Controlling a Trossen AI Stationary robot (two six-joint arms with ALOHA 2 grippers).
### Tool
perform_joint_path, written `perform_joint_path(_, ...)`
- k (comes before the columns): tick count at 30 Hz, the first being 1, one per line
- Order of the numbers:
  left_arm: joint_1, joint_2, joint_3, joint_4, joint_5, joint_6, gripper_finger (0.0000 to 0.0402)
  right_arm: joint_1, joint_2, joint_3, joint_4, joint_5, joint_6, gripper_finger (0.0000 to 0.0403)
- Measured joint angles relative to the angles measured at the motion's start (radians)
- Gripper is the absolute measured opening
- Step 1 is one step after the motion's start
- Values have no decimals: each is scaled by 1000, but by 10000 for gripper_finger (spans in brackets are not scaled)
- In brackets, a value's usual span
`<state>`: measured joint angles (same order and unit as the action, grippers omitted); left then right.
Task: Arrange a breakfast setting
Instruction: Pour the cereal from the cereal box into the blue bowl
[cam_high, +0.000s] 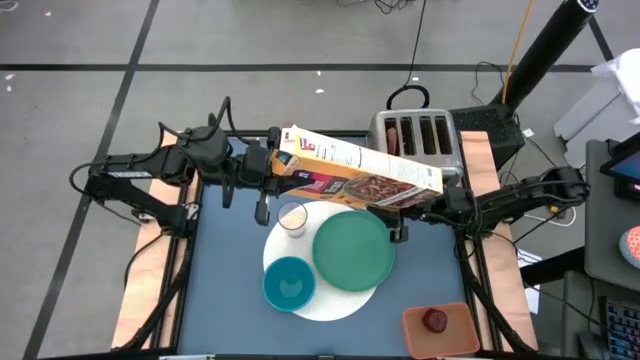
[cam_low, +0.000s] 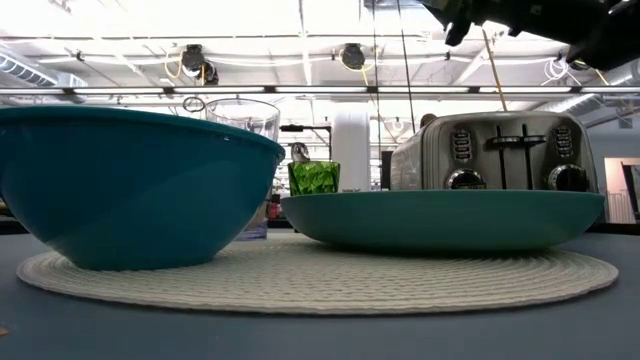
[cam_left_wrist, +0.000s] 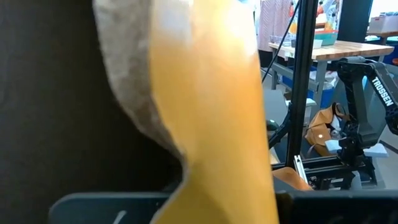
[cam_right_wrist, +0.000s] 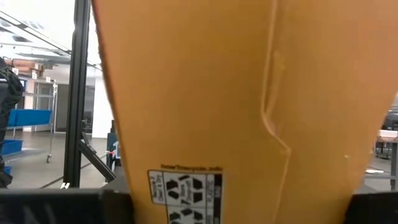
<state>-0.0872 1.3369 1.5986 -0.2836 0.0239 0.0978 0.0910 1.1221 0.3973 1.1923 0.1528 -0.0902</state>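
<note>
A yellow cereal box (cam_high: 355, 172) hangs on its side above the table's far half, between both grippers. My left gripper (cam_high: 272, 165) is shut on its left end, and my right gripper (cam_high: 437, 203) on its right end. Under it, a white round mat (cam_high: 345, 300) carries a green plate (cam_high: 353, 250), a teal bowl (cam_high: 289, 283) and a small glass (cam_high: 292, 217). The low view shows the bowl (cam_low: 130, 185), the plate (cam_low: 440, 220), the glass (cam_low: 245, 115) and, behind them, a green cup (cam_low: 314, 178). A red fruit (cam_high: 435, 320) lies in an orange tray (cam_high: 415, 335). My left gripper holds the box's left end (cam_high: 285, 158), coming level from the table's left. Its wrist view shows yellow card (cam_left_wrist: 211, 112) and a grey inner flap (cam_left_wrist: 130, 81), with the finger tips at the bottom edge. The box is lifted clear. My right gripper has the box's right end (cam_right_wrist: 186, 186), the face with the recycling mark, between its two fingers. It comes from the table's right, slanting upward. The box fills the gap between the fingers and hangs clear of the table.
A silver four-slot toaster (cam_high: 420, 135) stands at the far right, just behind the box, and shows in the low view as well (cam_low: 500, 150). The orange tray sits at the near right corner. Bare blue table top (cam_high: 225, 280) lies left of the mat.
</note>
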Motion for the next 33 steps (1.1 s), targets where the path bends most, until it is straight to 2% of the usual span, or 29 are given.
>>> perform_joint_path(6,0,0,0,-4,-2,-1,24,0,-1,0,-1,-1,0,198)
perform_joint_path(25,0,-1,0,-34,-2,-66,35,0,-12,0,-28,-5,3,198)
perform_joint_path(28,0,-1,0,-33,-3,-93,60,0,-15,0,-33,-3,0,198)
perform_joint_path(33,0,-1,0,-34,-6,-97,132,0,-15,0,-35,0,0,198)
